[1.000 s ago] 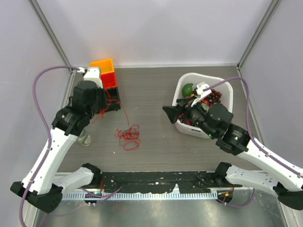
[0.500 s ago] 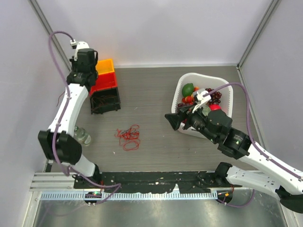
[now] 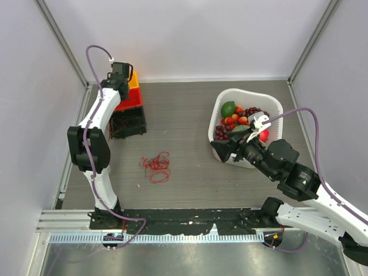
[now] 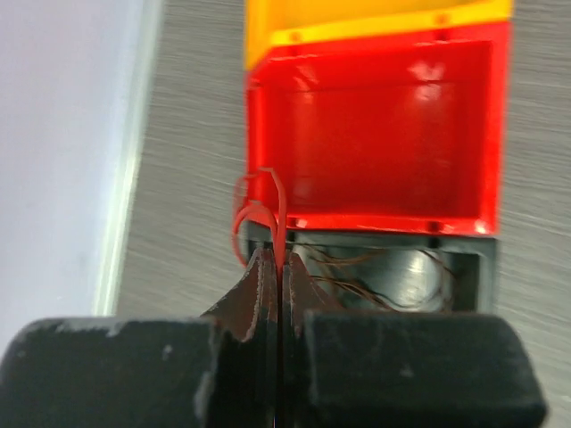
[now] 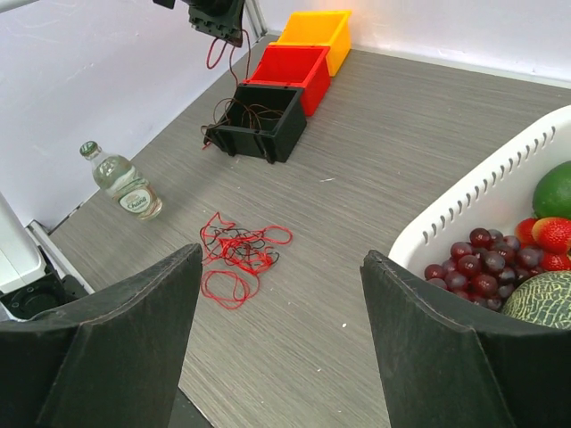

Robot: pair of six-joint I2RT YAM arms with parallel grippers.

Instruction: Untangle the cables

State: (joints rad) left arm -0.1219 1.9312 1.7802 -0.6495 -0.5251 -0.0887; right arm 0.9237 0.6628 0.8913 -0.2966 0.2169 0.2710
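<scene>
Left pincer (image 4: 277, 260) now farther back, tight on one red strand (image 4: 278, 207) (cables (image 3: 156, 167) well apart)

Blurry strands (image 4: 350, 283) in the black bin (image 4: 487, 269), perhaps wires.

Side items on grey table (image 5: 384, 134)
3 small bins sit in a row, touching end to end, near the L wall (image 5: 80, 80): yellow bin (image 5: 314, 27) farthest back, red bin (image 5: 294, 62) in the middle, black bin (image 5: 287, 134) nearest. Clear bottle (image 5: 125, 185) w/ label stands upright by that wall, apart from the bins. On the R, white basket (image 5: 464, 214) w/ slotted sides holds dark grapes (image 5: 477, 263), a green fruit (image 5: 555, 189), strawberries (image 5: 553, 234) & a netted melon (image 5: 540, 299).
</scene>
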